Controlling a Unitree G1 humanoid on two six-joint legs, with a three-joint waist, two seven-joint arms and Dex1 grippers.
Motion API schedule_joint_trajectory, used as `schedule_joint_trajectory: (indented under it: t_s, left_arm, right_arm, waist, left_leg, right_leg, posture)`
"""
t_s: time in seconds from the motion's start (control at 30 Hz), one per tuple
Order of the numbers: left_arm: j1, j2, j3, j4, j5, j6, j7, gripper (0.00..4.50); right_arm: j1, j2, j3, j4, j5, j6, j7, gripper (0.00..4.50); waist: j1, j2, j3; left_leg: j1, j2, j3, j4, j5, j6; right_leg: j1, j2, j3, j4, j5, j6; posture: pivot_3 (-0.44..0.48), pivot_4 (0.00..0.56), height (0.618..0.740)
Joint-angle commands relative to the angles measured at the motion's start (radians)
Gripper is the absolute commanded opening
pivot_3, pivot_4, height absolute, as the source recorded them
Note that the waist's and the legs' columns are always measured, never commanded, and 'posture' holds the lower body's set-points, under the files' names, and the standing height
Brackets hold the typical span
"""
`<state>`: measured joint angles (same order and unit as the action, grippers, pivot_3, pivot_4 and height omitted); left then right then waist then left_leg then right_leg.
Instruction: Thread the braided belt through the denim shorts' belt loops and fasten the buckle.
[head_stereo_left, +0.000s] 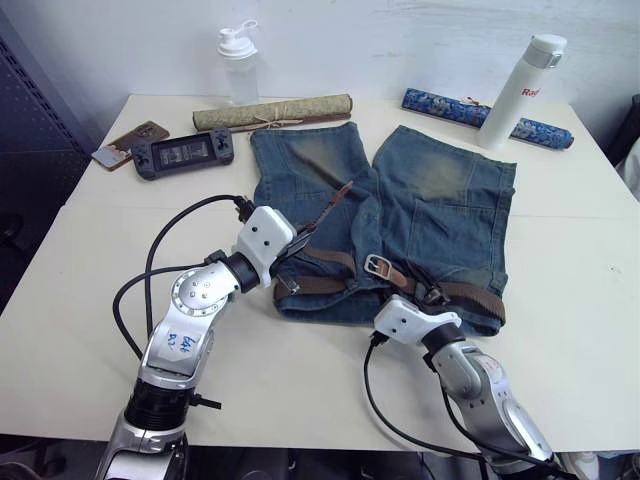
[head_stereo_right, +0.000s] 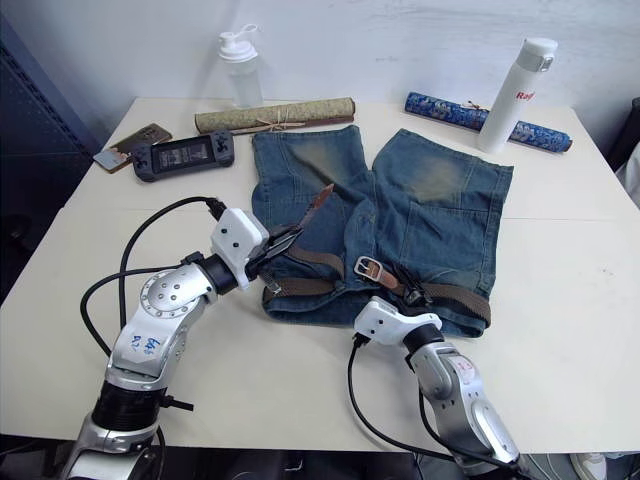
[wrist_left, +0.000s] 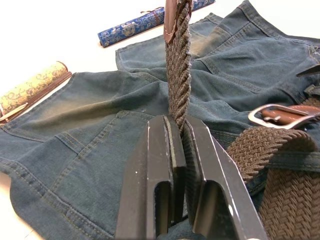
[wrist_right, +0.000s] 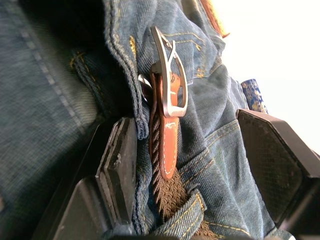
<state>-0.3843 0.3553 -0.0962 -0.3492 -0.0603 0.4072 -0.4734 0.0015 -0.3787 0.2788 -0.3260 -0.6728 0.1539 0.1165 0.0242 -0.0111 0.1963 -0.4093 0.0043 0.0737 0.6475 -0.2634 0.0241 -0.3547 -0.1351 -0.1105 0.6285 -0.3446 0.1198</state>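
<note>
The white bottle (head_stereo_left: 520, 90) is showing red "Re" lettering; the left end effector (wrist_left: 181, 150) is pinching the braided belt (wrist_left: 178, 75), the right end effector (wrist_right: 200, 165) is sitting spread around the buckle (wrist_right: 170, 75).

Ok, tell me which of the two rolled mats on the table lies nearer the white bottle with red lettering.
The blue patterned rolled mat: it lies right beside the white bottle, passing behind it. The tan rolled mat lies farther left, by the clear shaker bottle.
</note>
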Motion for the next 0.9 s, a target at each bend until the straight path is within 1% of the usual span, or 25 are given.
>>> schedule_joint_trajectory:
  t_s: [0.03, 0.13, 0.23, 0.27, 0.3, 0.37, 0.4, 0.6, 0.67, 0.77, 0.87, 0.9]
  left_arm:
    - [-0.016, 0.0, 0.012, -0.046, -0.012, -0.002, 0.006, 0.0]
    - [-0.015, 0.004, 0.005, -0.049, -0.006, -0.009, 0.002, 0.0]
    - [-0.015, 0.001, 0.007, -0.05, -0.01, -0.004, 0.005, 0.0]
    - [-0.015, 0.0, 0.007, -0.05, -0.011, -0.003, 0.006, 0.0]
    - [-0.014, 0.0, 0.006, -0.051, -0.01, -0.004, 0.006, 0.0]
    - [-0.015, -0.001, 0.007, -0.05, -0.01, -0.004, 0.006, 0.0]
    - [-0.015, -0.001, 0.007, -0.048, -0.011, -0.004, 0.007, 0.0]
    - [-0.015, -0.005, 0.008, -0.046, -0.012, -0.002, 0.009, 0.0]
    - [-0.016, -0.008, 0.01, -0.042, -0.014, -0.001, 0.012, 0.0]
    - [-0.017, -0.012, 0.011, -0.04, -0.016, 0.0, 0.015, 0.0]
    - [-0.012, -0.008, 0.004, -0.039, -0.017, -0.002, 0.005, 0.0]
    - [-0.011, 0.0, -0.008, -0.04, -0.013, -0.004, -0.006, 0.0]
  right_arm:
    - [0.008, 0.018, -0.005, 0.058, -0.009, 0.045, 0.011, 3.36]
    - [0.008, 0.032, -0.001, 0.064, 0.001, 0.054, 0.026, 3.36]
    - [0.013, 0.054, -0.004, 0.061, 0.025, 0.064, 0.037, 2.52]
    - [0.015, 0.059, -0.006, 0.06, 0.03, 0.066, 0.04, 1.95]
    - [0.017, 0.065, -0.008, 0.054, 0.04, 0.068, 0.049, 1.53]
    - [0.016, 0.068, -0.009, 0.046, 0.051, 0.068, 0.068, 0.46]
    - [0.015, 0.069, -0.009, 0.039, 0.052, 0.07, 0.073, 0.06]
    - [0.019, 0.067, -0.011, -0.001, 0.029, 0.078, 0.071, 0.02]
    - [0.027, 0.068, -0.023, -0.032, 0.021, 0.077, 0.059, 1.05]
    - [0.039, 0.056, -0.046, -0.072, 0.0, 0.083, 0.045, 2.35]
    - [0.053, 0.052, -0.08, -0.13, 0.007, 0.084, 0.046, 3.83]
    - [0.058, 0.054, -0.09, -0.163, 0.023, 0.084, 0.06, 4.19]
  waist:
    - [-0.001, -0.001, -0.001]
    - [-0.002, -0.002, -0.001]
    - [-0.001, -0.002, -0.002]
    - [0.0, -0.002, -0.002]
    - [0.0, -0.002, -0.002]
    - [0.0, -0.002, -0.002]
    - [0.0, -0.002, -0.002]
    - [-0.001, -0.002, -0.002]
    - [0.0, -0.002, -0.002]
    - [0.0, -0.002, -0.002]
    - [0.0, -0.002, -0.002]
    - [0.001, -0.002, -0.002]
  left_leg:
    - [0.0, 0.0, 0.0, 0.0, 0.0, 0.0]
    - [0.001, 0.0, 0.0, -0.001, 0.0, 0.0]
    - [0.002, 0.001, 0.001, -0.001, 0.0, -0.001]
    - [0.002, 0.001, 0.001, -0.001, 0.0, -0.001]
    - [0.001, 0.001, 0.001, -0.001, 0.0, -0.001]
    - [0.001, 0.001, 0.001, -0.001, 0.0, -0.001]
    - [0.001, 0.001, 0.001, -0.001, -0.001, 0.0]
    - [0.001, 0.001, 0.001, -0.001, -0.001, -0.001]
    - [0.001, 0.001, 0.001, -0.001, -0.001, -0.001]
    - [0.001, 0.001, 0.001, -0.001, -0.001, -0.001]
    - [0.001, 0.001, 0.001, -0.001, -0.001, -0.001]
    - [0.001, 0.001, 0.001, -0.001, -0.001, -0.001]
  right_leg:
    - [0.0, 0.0, 0.0, 0.0, 0.0, 0.0]
    - [0.001, 0.0, 0.0, 0.0, 0.0, 0.0]
    - [0.001, 0.001, 0.001, 0.0, 0.0, 0.0]
    - [0.001, 0.001, 0.001, 0.0, 0.0, 0.0]
    - [0.001, 0.001, 0.002, 0.0, 0.0, 0.0]
    - [0.001, 0.0, 0.002, 0.0, 0.0, 0.0]
    - [0.001, 0.0, 0.002, 0.0, 0.0, 0.0]
    - [0.0, 0.001, 0.002, 0.0, -0.001, -0.001]
    - [0.0, 0.001, 0.002, 0.0, -0.001, -0.001]
    - [0.0, 0.001, 0.002, 0.0, -0.001, -0.001]
    - [-0.001, 0.001, 0.002, 0.0, -0.001, -0.001]
    - [-0.001, 0.001, 0.003, 0.0, -0.001, -0.001]
  posture:
    - [0.0, 0.15, 0.717]
    - [0.0, 0.15, 0.717]
    - [0.0, 0.15, 0.717]
    - [0.0, 0.15, 0.717]
    - [0.0, 0.15, 0.717]
    - [0.0, 0.15, 0.717]
    - [0.0, 0.15, 0.717]
    - [0.0, 0.15, 0.717]
    - [0.0, 0.15, 0.717]
    - [0.0, 0.15, 0.717]
    - [0.0, 0.15, 0.717]
    - [0.0, 0.15, 0.717]
